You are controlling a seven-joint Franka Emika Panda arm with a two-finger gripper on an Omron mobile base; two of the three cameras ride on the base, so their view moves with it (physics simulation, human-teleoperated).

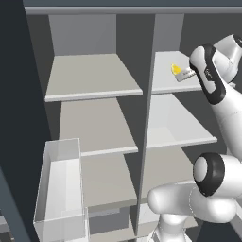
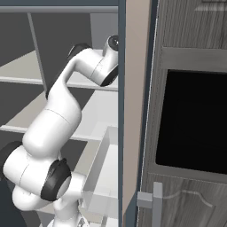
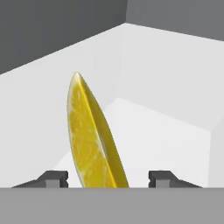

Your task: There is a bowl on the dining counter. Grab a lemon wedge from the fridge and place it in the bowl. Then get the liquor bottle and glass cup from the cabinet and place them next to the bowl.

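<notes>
Lemon wedge (image 3: 92,140) sits on the upper right fridge shelf (image 1: 163,80), standing on edge between the gripper (image 3: 107,178) fingertips (image 3: 54,178); jaws apart, gaps showing both sides, nothing grasped. Door bin (image 1: 59,189) hangs lower left of that shelf.

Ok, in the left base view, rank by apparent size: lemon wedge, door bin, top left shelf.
1. Door bin, though it sits nearest the camera, so its lead is unsure.
2. Top left shelf.
3. Lemon wedge, by far the smallest, beside the gripper.
</notes>
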